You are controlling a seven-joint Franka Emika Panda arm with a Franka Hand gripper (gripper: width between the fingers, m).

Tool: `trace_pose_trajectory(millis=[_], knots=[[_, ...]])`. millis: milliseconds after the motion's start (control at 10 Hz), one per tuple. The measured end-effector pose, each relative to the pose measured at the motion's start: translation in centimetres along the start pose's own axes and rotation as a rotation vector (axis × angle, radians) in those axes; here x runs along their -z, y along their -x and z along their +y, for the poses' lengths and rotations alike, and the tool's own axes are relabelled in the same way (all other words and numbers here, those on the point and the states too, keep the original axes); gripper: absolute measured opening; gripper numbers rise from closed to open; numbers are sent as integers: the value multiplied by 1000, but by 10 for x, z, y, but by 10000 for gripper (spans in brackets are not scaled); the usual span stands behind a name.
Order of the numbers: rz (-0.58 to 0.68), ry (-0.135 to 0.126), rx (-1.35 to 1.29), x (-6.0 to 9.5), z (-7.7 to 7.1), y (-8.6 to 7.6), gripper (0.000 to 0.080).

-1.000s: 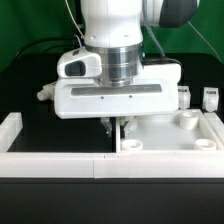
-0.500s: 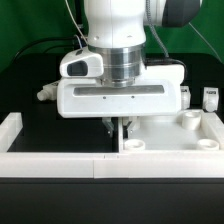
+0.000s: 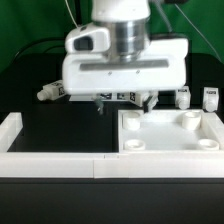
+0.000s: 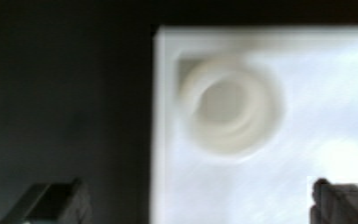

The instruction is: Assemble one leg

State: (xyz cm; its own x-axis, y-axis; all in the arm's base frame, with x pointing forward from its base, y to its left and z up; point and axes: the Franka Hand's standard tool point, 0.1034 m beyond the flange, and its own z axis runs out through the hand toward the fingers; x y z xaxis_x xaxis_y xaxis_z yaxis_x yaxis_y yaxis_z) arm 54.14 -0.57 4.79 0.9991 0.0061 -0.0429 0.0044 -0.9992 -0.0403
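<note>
Hand: my hand [image 3: 124, 103] hangs open above the bench [image 3: 60, 125]. Its two fingers [image 4: 51, 200] are spread wide and grip nothing.

Under the hand: a corner of the white panel [image 3: 165, 130] lies below. In the wrist view I look straight down on its round corner hole [image 4: 229, 105].

Panel edge: the panel's straight side edge runs between my fingers. One finger is over black bench and the other over white panel.

Clearance: in the exterior view only the right fingertip sits above the panel's far edge with a gap showing. I cannot judge the depth of that gap.

Lying leg: the lying leg [image 3: 47, 93] is on its side on the bench, out past the finger on the exterior view's left. It is well apart from the hand.

Other legs: two more legs lie past the other finger, behind the panel's far edge. They are side by side and not touching, with their tags facing the exterior camera.

Open room: bare black bench spreads from the hand toward the exterior view's left.

Limits: a low white wall [image 3: 55, 160] edges the bench along the front and up the exterior view's left side. The panel's front rim lies close against it, and I cannot tell whether they touch.
</note>
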Motion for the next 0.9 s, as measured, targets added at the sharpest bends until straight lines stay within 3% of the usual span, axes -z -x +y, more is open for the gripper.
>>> trace_pose_trajectory(millis=[100,600,900], knots=[[16,2,11,7,-4,6,641],[24,4,17,6,-6,7,649],[90,26,207,15,-21,42,649]])
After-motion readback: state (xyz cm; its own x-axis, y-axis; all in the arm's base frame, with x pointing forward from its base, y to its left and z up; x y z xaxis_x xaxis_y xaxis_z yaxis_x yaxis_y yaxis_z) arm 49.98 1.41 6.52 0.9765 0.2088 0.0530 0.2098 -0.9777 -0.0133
